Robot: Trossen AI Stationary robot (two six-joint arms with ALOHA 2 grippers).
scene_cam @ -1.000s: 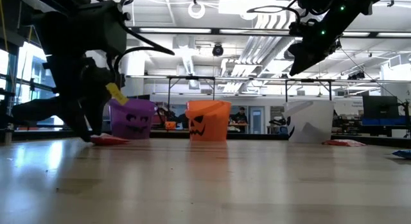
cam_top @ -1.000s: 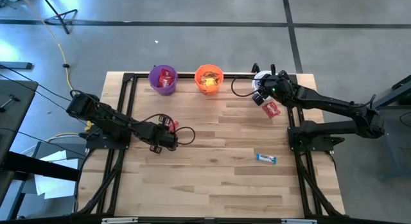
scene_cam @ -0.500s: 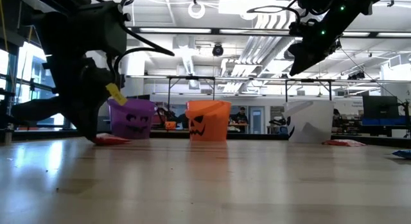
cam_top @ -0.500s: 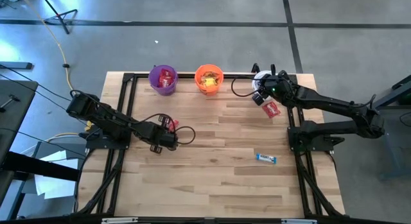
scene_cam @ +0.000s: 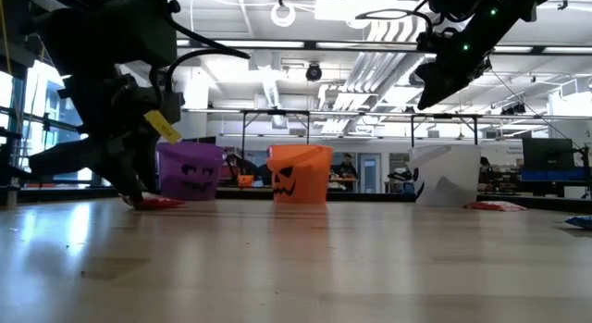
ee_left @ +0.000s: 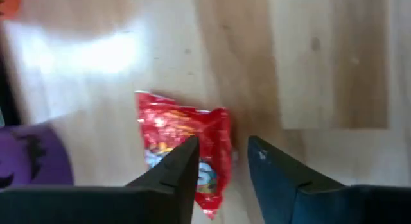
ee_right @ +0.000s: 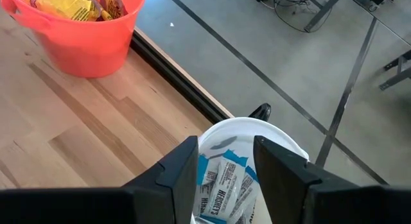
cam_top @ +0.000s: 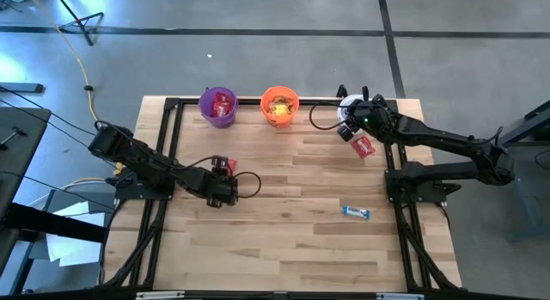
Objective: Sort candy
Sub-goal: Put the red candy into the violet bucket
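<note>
My left gripper (cam_top: 225, 173) (ee_left: 221, 156) is open and points down at a red packet (cam_top: 222, 165) (ee_left: 183, 137) lying flat on the wood left of centre. Its two fingers stand over the packet's end and beside its edge. In the low view this packet (scene_cam: 157, 202) rests on the table under the left arm. My right gripper (cam_top: 348, 113) (ee_right: 225, 160) hangs open above the white bucket (ee_right: 257, 124), which holds blue-and-white bars (ee_right: 221, 185). A second red packet (cam_top: 364, 146) and a blue-and-white bar (cam_top: 355, 212) lie on the table. My left gripper comes at the red packet from above, pointing down. One finger (ee_left: 183, 166) stands over the packet's end (ee_left: 205, 185) and the other (ee_left: 270, 169) beside its edge. Whether either touches it, I cannot tell. The packet lies flat on the table.
The purple bucket (cam_top: 217, 107) holds red packets and the orange bucket (cam_top: 279, 106) holds yellow ones; both stand at the far edge with the white bucket (scene_cam: 446, 173). A black frame runs along the table's sides. Bare wood fills the near half.
My left arm has shifted a little toward the table's right and risen slightly over the red packet, which has stayed on the table. The right arm has kept still above the white bucket.
</note>
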